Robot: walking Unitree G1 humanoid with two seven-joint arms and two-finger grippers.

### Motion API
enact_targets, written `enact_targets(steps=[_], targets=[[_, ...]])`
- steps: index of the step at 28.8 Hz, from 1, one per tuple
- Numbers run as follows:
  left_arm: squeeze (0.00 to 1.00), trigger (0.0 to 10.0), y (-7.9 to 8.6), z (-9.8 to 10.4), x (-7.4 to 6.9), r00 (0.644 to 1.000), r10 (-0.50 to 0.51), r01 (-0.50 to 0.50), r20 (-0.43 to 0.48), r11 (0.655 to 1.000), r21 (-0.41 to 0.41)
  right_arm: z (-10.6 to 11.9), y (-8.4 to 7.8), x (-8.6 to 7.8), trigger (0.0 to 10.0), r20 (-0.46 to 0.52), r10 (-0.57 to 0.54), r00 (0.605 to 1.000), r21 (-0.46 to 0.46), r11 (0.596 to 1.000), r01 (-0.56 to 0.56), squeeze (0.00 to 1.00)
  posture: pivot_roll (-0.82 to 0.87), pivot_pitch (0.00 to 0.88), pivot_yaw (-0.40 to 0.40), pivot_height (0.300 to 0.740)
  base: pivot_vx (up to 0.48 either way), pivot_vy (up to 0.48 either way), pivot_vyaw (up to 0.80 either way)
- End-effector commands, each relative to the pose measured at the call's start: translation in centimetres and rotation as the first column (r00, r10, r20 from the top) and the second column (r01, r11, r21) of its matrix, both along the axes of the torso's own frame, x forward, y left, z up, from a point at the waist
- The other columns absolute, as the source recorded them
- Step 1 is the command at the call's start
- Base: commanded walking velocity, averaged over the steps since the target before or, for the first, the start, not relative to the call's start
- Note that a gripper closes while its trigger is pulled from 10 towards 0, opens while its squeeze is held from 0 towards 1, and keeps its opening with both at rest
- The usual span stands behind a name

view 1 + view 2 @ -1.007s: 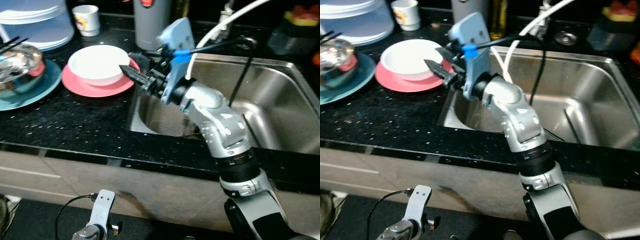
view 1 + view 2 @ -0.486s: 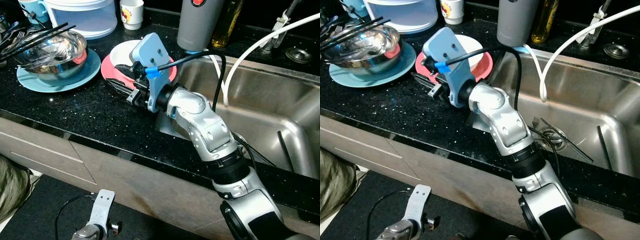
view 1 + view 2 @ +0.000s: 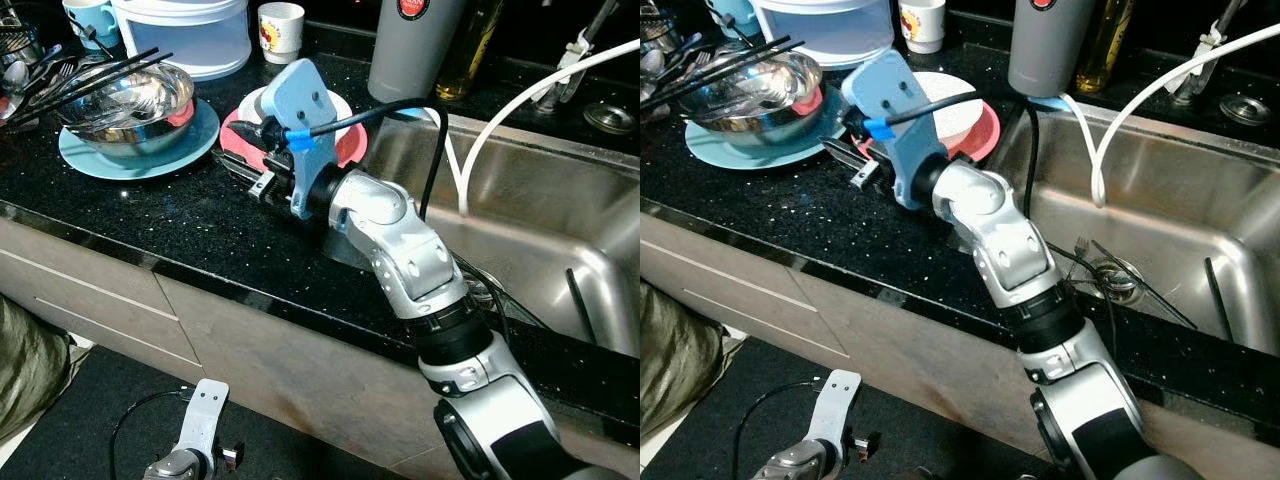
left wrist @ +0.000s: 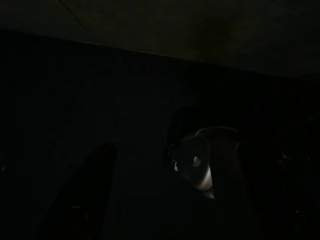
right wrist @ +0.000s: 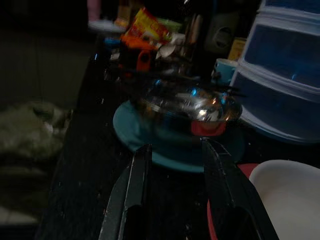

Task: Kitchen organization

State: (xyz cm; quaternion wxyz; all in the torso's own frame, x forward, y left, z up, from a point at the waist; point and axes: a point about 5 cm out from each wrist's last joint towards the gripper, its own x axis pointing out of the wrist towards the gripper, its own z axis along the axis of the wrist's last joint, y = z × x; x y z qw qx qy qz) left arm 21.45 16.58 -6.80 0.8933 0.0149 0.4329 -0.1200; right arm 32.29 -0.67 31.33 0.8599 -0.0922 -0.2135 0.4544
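My right gripper [image 3: 232, 165] reaches over the black counter, beside the front left of a pink plate [image 3: 985, 130] that carries a white bowl [image 3: 950, 115]. In the right wrist view its two fingers stand open [image 5: 175, 145] with nothing between them, pointing toward a steel bowl [image 5: 192, 107] on a teal plate [image 5: 150, 150]. Black chopsticks [image 3: 90, 75] lie across that steel bowl [image 3: 130, 100]. The arm's blue wrist mount hides part of the white bowl. My left arm [image 3: 200, 425] hangs idle below the counter edge, and its wrist view is nearly black.
A steel sink [image 3: 560, 230] lies to the right with a white hose [image 3: 500, 130] arching over it. A grey flask [image 3: 410, 50], an oil bottle [image 3: 470, 50], a white cup [image 3: 280, 25] and a stacked plastic container [image 3: 185, 35] line the back. Cutlery clutters the far left.
The camera has pulled back and turned left. My right gripper moved only a little and still hovers above the counter, fingers still open.
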Motion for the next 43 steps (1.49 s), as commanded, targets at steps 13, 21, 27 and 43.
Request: enact_targets(steps=[13, 21, 27, 43], targets=[[0.0, 10.0, 0.4, -0.7, -1.1, 0.998, 0.025, -0.023, -0.056, 0.999, 0.028, 0.3, -1.3, 0.8, 10.0, -0.06, -0.061, 0.996, 0.095, 0.993, 0.066, 0.0, 0.02, 0.138, -0.024, 0.74, -0.103, 0.0, 0.12], [0.0, 10.0, 0.4, -0.6, -1.0, 0.999, 0.026, -0.025, -0.047, 0.999, 0.032, 0.2, -1.5, 0.9, 10.0, -0.057, -0.081, 0.995, 0.082, 0.993, 0.086, 0.0, 0.02, 0.14, -0.022, 0.74, -0.037, 0.0, 0.78], [0.0, 10.0, 0.4, -0.6, -1.0, 0.999, 0.026, -0.024, -0.048, 0.999, 0.031, 0.1, -1.6, 0.8, 10.0, -0.054, -0.085, 0.995, 0.074, 0.993, 0.089, 0.0, 0.02, 0.14, -0.022, 0.74, 0.0, 0.0, 0.78], [0.0, 10.0, 0.4, -0.6, -1.0, 0.998, 0.033, -0.031, -0.048, 0.999, 0.029, 0.6, -1.7, 1.2, 10.0, -0.015, -0.14, 0.99, 0.064, 0.988, 0.141, 0.0, 0.01, 0.14, -0.026, 0.74, 0.0, 0.0, 0.68]])
